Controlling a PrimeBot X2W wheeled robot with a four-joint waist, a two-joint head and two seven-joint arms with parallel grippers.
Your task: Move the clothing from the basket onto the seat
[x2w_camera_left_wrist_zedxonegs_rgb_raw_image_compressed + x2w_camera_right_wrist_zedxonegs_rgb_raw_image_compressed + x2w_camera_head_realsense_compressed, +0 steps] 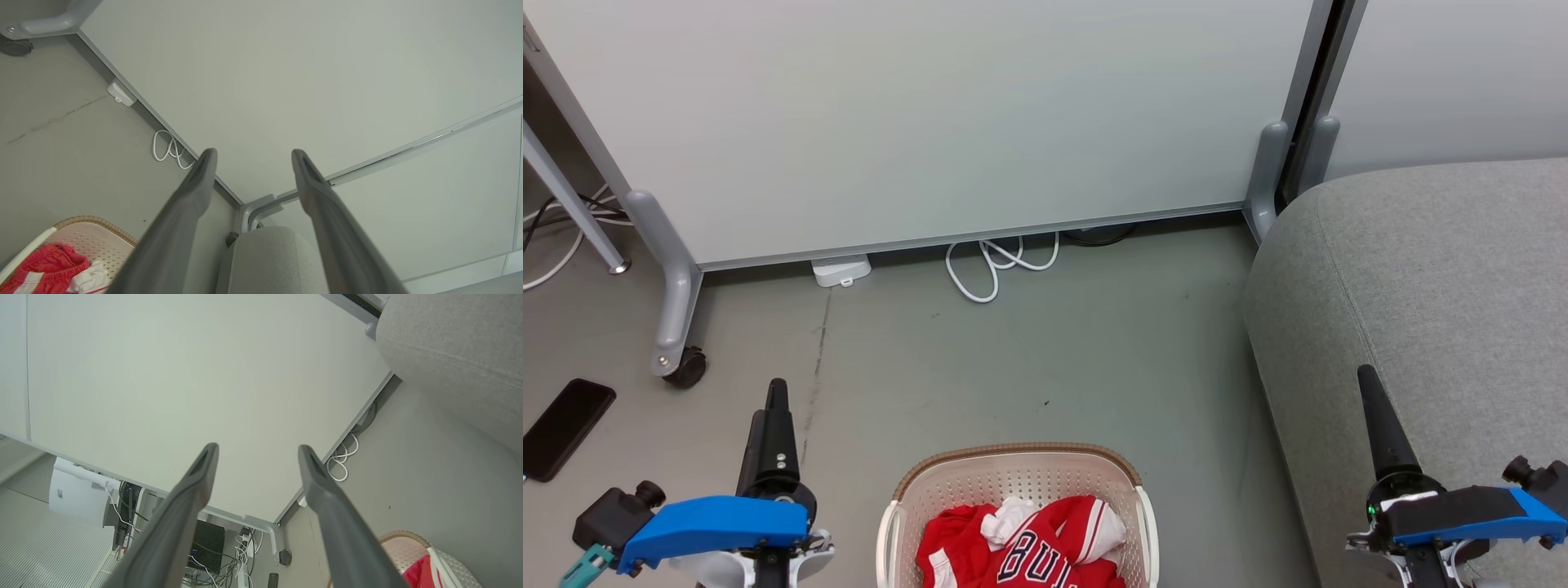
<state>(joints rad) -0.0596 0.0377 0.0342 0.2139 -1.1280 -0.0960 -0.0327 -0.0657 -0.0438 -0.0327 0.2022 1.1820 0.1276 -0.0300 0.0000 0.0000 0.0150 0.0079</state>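
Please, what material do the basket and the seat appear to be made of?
The basket: likely matte cream plastic, given its moulded perforated wall; the brown rim looks woven, possibly imitation. The seat: light grey fabric upholstery, by its textured weave and seam.

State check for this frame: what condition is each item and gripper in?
basket: upright on the floor, not yet emptied.
clothing: crumpled in the basket, not gripped.
seat: no clothing on the visible part.
left gripper: open, holding nothing.
right gripper: open, holding nothing.
phone: flat on the floor, screen dark.
white cable: coiled on the floor.
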